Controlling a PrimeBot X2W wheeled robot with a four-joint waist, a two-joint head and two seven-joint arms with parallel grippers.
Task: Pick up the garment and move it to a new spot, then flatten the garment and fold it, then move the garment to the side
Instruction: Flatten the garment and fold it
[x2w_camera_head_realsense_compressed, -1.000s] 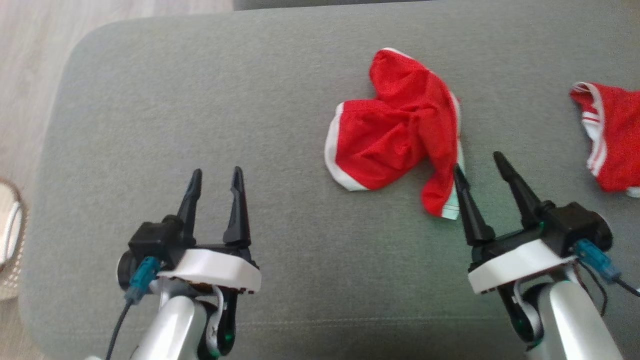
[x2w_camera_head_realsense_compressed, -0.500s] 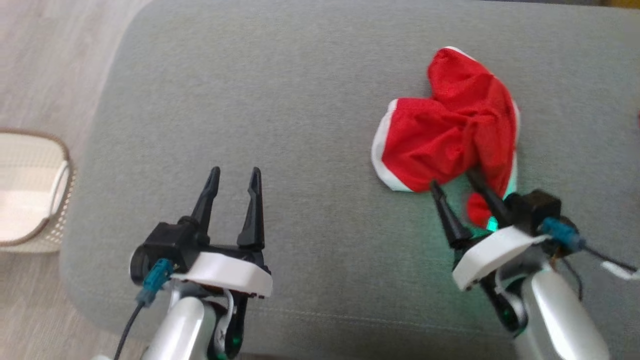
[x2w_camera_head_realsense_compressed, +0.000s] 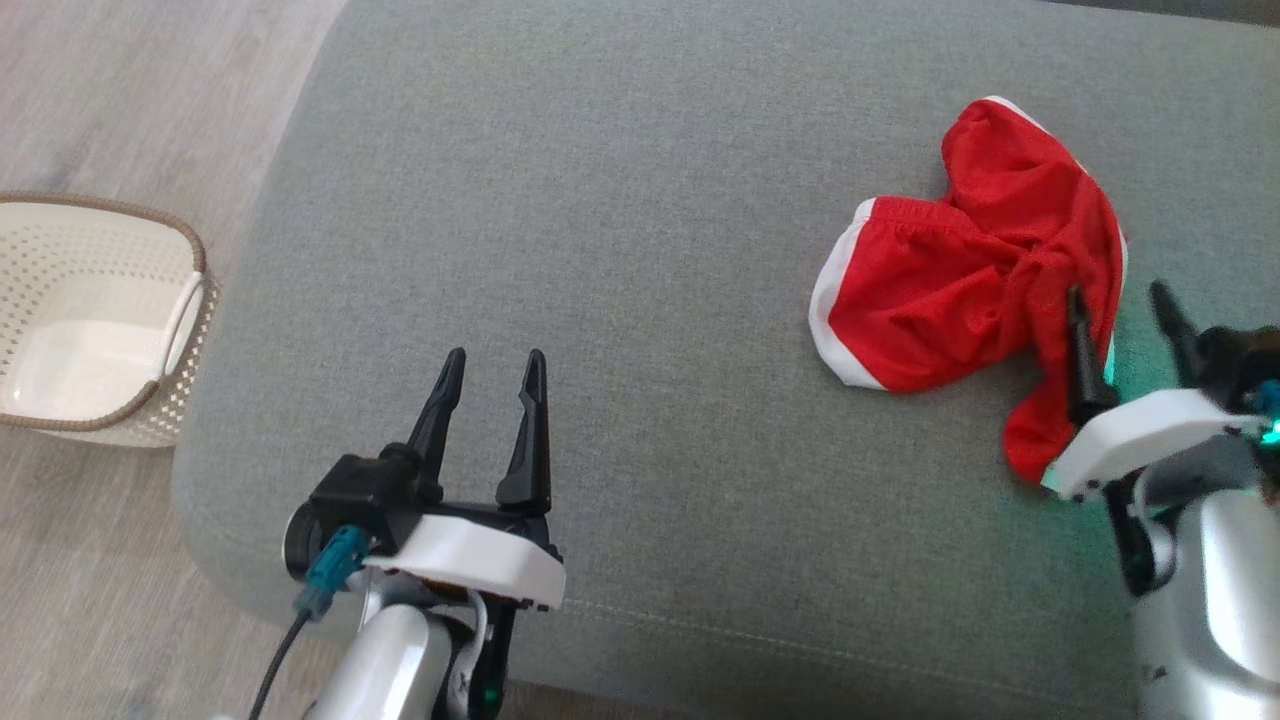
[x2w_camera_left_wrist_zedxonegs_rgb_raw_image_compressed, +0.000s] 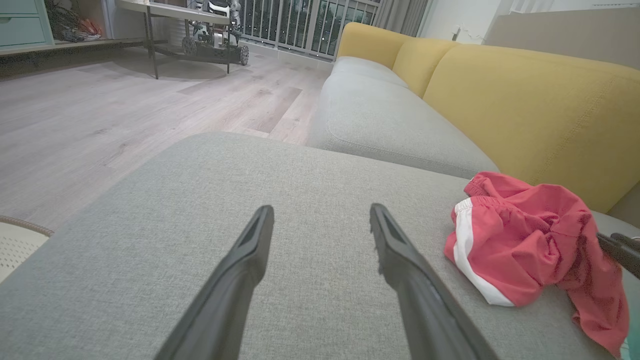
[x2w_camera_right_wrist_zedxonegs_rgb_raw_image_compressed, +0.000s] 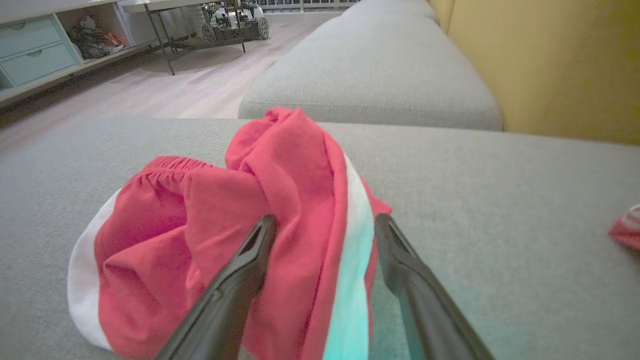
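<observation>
Shorts (x2w_camera_head_realsense_compressed: 960, 290), crumpled white-trimmed red mesh, 2 o'clock on grey fabric cushion (x2w_camera_head_realsense_compressed: 650, 200) | right end effector (x2w_camera_head_realsense_compressed: 1117, 293) spread astride their striped edge | left end effector (x2w_camera_head_realsense_compressed: 496, 356) spread, 7 o'clock

Grey upholstered seat cushion (x2w_camera_head_realsense_compressed: 600, 250) carrying 1 crumpled red garment (x2w_camera_head_realsense_compressed: 930, 310) with white trim, lying on its right-hand part, and another further right. Pale wood floor (x2w_camera_head_realsense_compressed: 120, 90) beside the cushion's left edge, bearing 1 cream perforated basket (x2w_camera_head_realsense_compressed: 150, 428) with a brown rim.
</observation>
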